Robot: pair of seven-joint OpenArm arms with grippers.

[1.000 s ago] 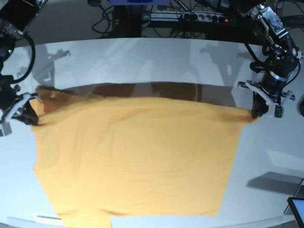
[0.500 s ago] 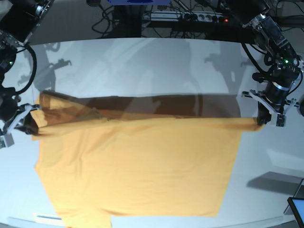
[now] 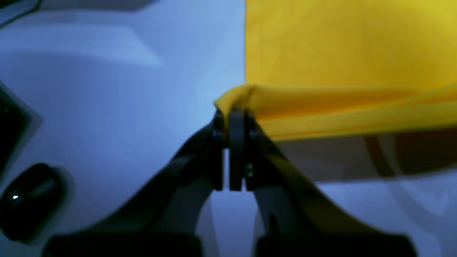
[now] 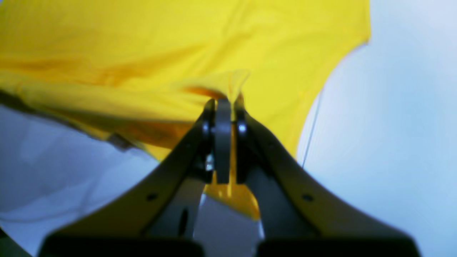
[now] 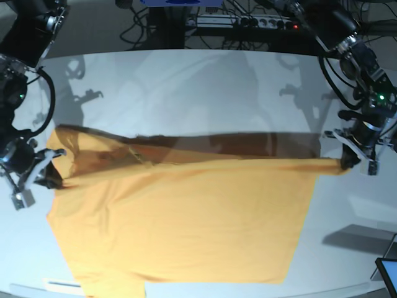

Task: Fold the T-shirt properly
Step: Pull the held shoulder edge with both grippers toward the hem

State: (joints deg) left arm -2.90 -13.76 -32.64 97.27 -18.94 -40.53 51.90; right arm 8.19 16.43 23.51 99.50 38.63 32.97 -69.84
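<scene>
The orange-yellow T-shirt (image 5: 186, 223) lies spread on the white table (image 5: 186, 87), with its far edge lifted and stretched taut between both grippers. In the base view my left gripper (image 5: 348, 162) pinches the right corner of that edge. My right gripper (image 5: 48, 177) pinches the left corner. The left wrist view shows the left gripper (image 3: 231, 116) shut on a bunched corner of the T-shirt (image 3: 339, 46). In the right wrist view the right gripper (image 4: 223, 107) is shut on a fold of the T-shirt (image 4: 142, 43), with cloth hanging between its fingers.
Cables and a power strip (image 5: 248, 22) run behind the table's far edge. A dark screen corner (image 5: 388, 273) sits at the near right. A dark rounded object (image 3: 28, 200) shows low on the left of the left wrist view.
Both grippers have moved toward the near side of the table, carrying the lifted far edge of the T-shirt over the cloth below. Both grips stayed shut.
</scene>
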